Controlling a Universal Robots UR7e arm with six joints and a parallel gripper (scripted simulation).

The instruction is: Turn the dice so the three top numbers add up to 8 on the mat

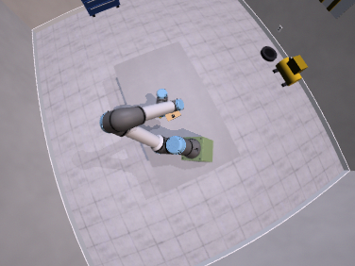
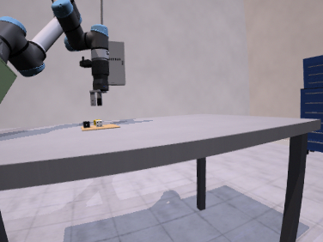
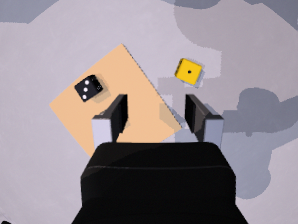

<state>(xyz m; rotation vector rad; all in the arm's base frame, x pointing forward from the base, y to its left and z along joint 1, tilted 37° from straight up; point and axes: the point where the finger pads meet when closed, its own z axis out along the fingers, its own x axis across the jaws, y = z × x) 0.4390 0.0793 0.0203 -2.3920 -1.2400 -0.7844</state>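
Note:
My gripper (image 3: 156, 106) (image 2: 95, 99) is open and empty, and it hangs well above the orange mat (image 3: 73, 112) (image 2: 109, 126) (image 1: 169, 117). A black die (image 3: 88, 87) (image 2: 86, 124) lies flat on the mat with three pips up, left of my left finger. A yellow die (image 3: 189, 71) lies on the bare table just off the mat's edge, one pip up, beyond my right finger. The white die does not show in the wrist view. In the exterior view a pale die (image 2: 98, 123) stands right of the black one; I cannot tell which die it is.
The grey table (image 2: 172, 133) (image 1: 189, 71) (image 3: 67, 30) carries the mat near the arm's side. The arm's green base block (image 1: 200, 150) stands at the table edge. A blue cabinet (image 2: 313, 103) (image 1: 100, 5), a yellow cart (image 1: 292, 68) and a tyre (image 1: 268, 53) stand far off on the floor.

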